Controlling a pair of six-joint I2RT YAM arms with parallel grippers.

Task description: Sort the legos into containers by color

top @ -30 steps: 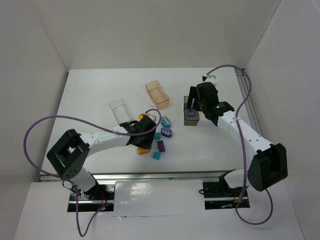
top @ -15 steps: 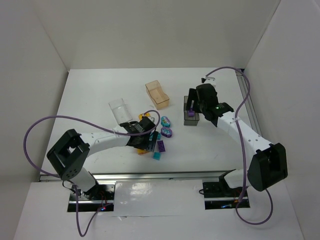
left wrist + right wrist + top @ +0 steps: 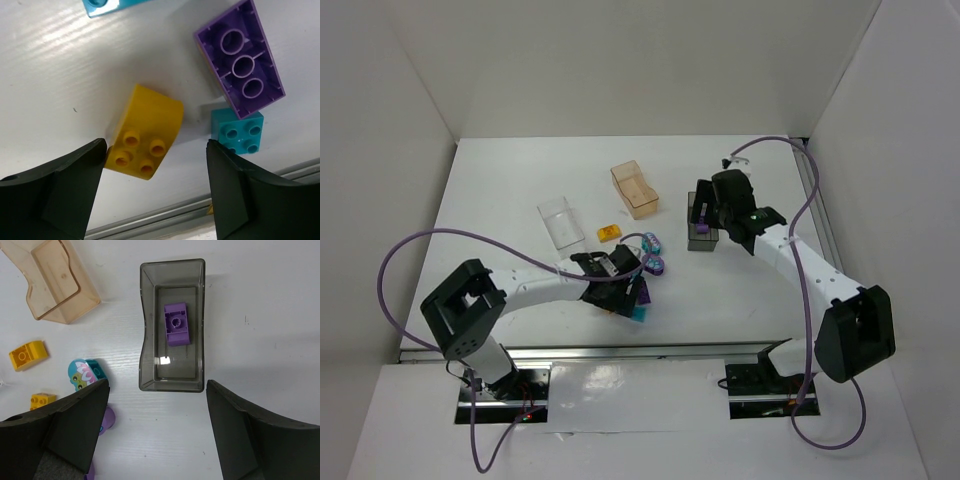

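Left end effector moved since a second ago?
Yes. In the top view the left end effector has shifted toward the near edge and slightly right, away from the clear bin, which stayed put.

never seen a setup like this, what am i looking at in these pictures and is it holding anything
It is a robot: a left arm and a right arm bolted at the near edge of a white table, each ending in a two-finger gripper. The wide picture comes from a fixed camera above and behind them. The close-ups come from cameras on the wrists; the black shapes are each gripper's own fingers. On the table stand a clear bin, a peach bin and a dark grey bin with one purple brick inside; loose toy bricks lie nearby. The left gripper is open over a yellow brick, beside an upside-down purple brick and a teal brick. The right gripper is open above the dark grey bin. Neither holds anything.
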